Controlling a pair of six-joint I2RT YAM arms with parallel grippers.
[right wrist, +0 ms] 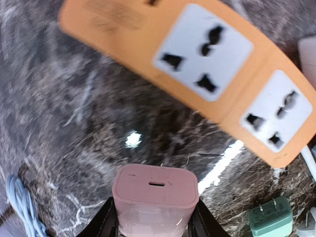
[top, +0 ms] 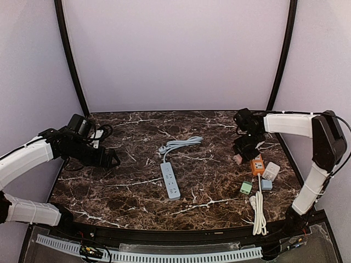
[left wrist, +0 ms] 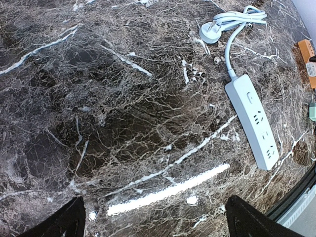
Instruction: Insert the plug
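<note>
My right gripper (right wrist: 155, 219) is shut on a pink plug (right wrist: 155, 200), its black fingers (right wrist: 105, 223) pressed against both sides and its face with a small slot turned toward the camera. Just beyond it lies an orange socket strip (right wrist: 123, 29) with two white socket faces. From above, the pink plug (top: 237, 159) sits under the right gripper (top: 241, 152), just left of the orange strip (top: 257, 164). A white power strip (top: 170, 179) with its coiled cord lies mid-table. My left gripper (top: 112, 159) hovers open at the far left, with nothing between its fingers (left wrist: 66, 222).
A green plug (top: 246, 188), a white adapter (top: 271, 171), a small grey-blue plug (top: 266, 184) and a white cable (top: 259, 211) lie near the right front. The white strip's own plug (left wrist: 210, 32) rests beside its coiled cord. Grey walls enclose the marble table.
</note>
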